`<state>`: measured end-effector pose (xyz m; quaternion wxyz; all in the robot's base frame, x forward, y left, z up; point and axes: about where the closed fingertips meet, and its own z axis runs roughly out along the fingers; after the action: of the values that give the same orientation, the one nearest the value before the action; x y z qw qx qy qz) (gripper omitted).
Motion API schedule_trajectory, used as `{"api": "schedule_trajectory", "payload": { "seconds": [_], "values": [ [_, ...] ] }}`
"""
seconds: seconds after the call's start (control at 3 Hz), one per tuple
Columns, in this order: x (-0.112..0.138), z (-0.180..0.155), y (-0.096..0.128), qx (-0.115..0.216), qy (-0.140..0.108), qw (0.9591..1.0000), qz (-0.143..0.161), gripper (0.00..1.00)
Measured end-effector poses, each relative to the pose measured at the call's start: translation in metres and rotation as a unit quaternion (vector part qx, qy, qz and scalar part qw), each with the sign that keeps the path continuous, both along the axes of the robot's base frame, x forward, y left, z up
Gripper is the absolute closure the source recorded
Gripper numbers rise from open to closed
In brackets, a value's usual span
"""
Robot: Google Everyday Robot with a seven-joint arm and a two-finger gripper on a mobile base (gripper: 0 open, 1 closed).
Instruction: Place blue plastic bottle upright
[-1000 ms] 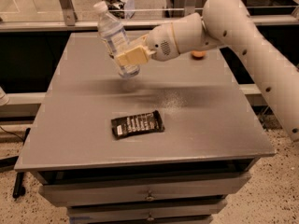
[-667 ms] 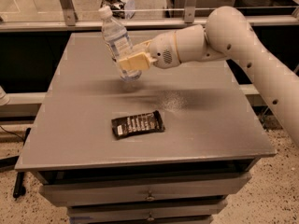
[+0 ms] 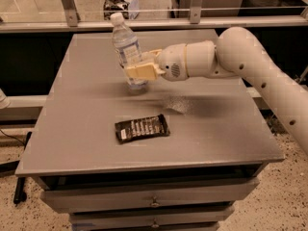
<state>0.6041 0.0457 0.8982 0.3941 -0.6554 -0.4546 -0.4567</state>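
Observation:
The blue plastic bottle (image 3: pixel 126 48) is clear with a pale label and a white cap. It stands nearly upright, leaning slightly left, with its base at or just above the grey table top (image 3: pixel 86 114). My gripper (image 3: pixel 137 69) reaches in from the right and is shut on the bottle's lower half. The white arm (image 3: pixel 231 57) stretches across the table's right side.
A dark snack wrapper (image 3: pixel 142 128) lies flat on the table in front of the bottle. The table has drawers below its front edge (image 3: pixel 154 202). A railing and glass run behind the table.
The gripper has lowered the bottle and shifted slightly right, bringing its base down to the table surface. The wrapper has not moved.

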Motion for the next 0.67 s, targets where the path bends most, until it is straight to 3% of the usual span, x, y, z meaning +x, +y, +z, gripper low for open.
{"api": "schedule_trajectory", "payload": {
  "seconds": [0.67],
  "values": [
    [0.0005,-0.0121,-0.0098,0.053,-0.01,0.998,-0.032,1.0]
  ]
}}
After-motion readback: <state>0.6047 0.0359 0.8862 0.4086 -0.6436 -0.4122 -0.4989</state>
